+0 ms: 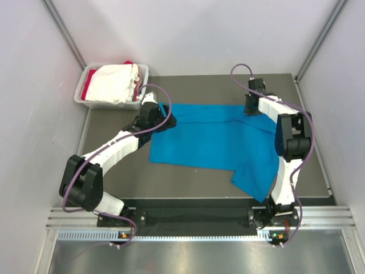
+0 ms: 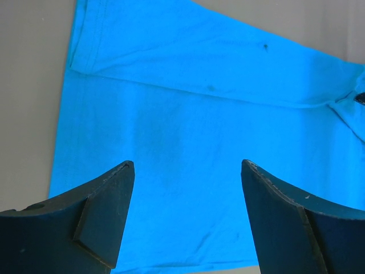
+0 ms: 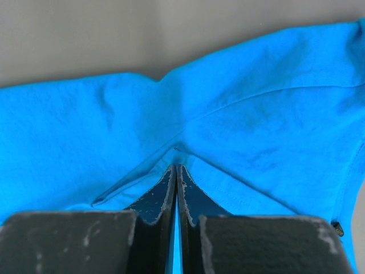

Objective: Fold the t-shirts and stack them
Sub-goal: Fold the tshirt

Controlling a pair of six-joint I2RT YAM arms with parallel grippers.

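A bright blue t-shirt lies spread on the dark table, partly folded, with one part trailing toward the near right. My left gripper is open above the shirt's far left corner; in the left wrist view its fingers stand wide apart over the blue cloth, holding nothing. My right gripper is at the shirt's far right edge, shut on a fold of the blue cloth, which shows between the pressed fingers. White and red shirts lie in the tub.
A pale grey plastic tub stands at the far left corner of the table. White walls close in the left, back and right. The arm bases sit on a metal rail at the near edge.
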